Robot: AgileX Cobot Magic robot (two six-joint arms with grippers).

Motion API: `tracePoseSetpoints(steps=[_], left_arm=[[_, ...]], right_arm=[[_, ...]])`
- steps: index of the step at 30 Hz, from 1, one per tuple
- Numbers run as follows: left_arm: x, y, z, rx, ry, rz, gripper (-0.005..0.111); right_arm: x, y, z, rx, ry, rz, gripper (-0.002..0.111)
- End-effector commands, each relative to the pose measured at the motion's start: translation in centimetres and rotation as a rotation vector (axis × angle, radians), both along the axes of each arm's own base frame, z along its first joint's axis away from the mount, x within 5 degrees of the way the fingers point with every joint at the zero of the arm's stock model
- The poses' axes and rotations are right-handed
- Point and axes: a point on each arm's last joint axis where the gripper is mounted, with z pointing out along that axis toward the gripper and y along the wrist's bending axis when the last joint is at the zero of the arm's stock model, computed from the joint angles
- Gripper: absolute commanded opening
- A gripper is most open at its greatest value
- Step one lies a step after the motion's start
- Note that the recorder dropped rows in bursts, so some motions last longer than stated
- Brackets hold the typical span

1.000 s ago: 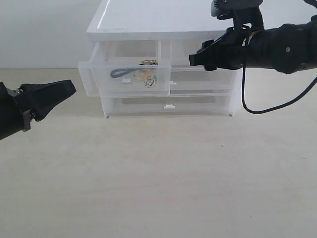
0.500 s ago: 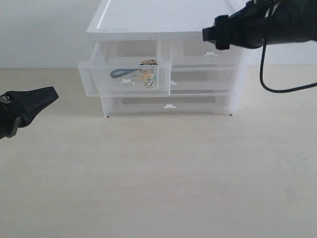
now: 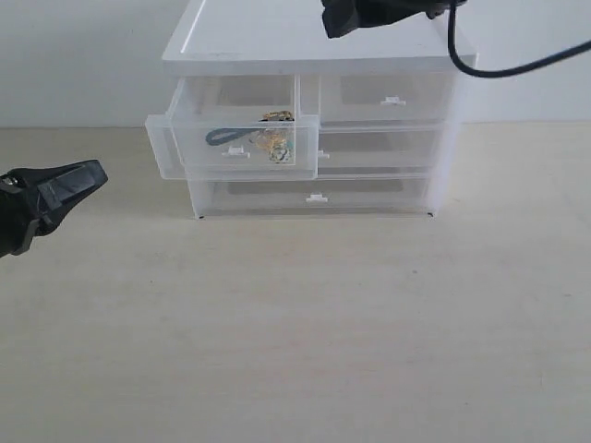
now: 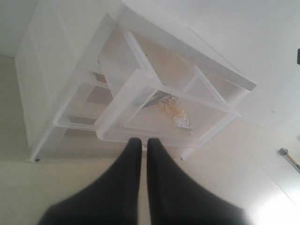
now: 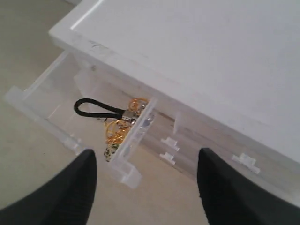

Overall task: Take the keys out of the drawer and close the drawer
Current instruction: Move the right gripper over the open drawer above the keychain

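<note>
The drawer is the left one of the cabinet's top pair and stands pulled out, also seen as drawer and drawer. Inside it lie the keys, gold rings on a black cord loop with a spotted charm; the keys show from above and the keys through the floor. My right gripper is open and high above the cabinet, its tip over the top's edge. My left gripper is shut, empty, low at the left, apart from the drawer.
The white cabinet has a flat top, a shut small drawer at the right and two full-width drawers below. It stands at the back of a pale wooden table. A black cable hangs from the right arm.
The right arm has risen and swung left, from in front of the right-hand drawers to above the cabinet top. The left gripper drew back to the left, then held still.
</note>
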Motion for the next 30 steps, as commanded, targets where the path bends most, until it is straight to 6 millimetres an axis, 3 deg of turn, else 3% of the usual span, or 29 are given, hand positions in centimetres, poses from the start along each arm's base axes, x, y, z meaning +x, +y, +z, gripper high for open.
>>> tracePoseSetpoints(steps=[1, 6, 11, 19, 30], left_arm=[[-0.1, 0.1, 0.1, 0.003, -0.008, 0.010, 0.004], [-0.1, 0.1, 0.1, 0.004, -0.008, 0.009, 0.004], [-0.1, 0.1, 0.1, 0.004, -0.008, 0.009, 0.004], [-0.1, 0.1, 0.1, 0.010, -0.012, 0.008, 0.004], [-0.2, 0.0, 0.0, 0.019, -0.013, -0.005, 0.004]], right_arm=[[1.0, 1.5, -0.1, -0.024, 0.108, 0.067, 0.056], [1.8, 5.9, -1.2, -0.064, 0.110, 0.144, 0.056], [4.1, 8.2, -2.6, -0.110, 0.181, 0.156, 0.056], [4.3, 10.6, -2.7, -0.128, 0.148, 0.217, 0.056], [6.2, 11.6, -6.5, -0.228, 0.151, 0.257, 0.056]])
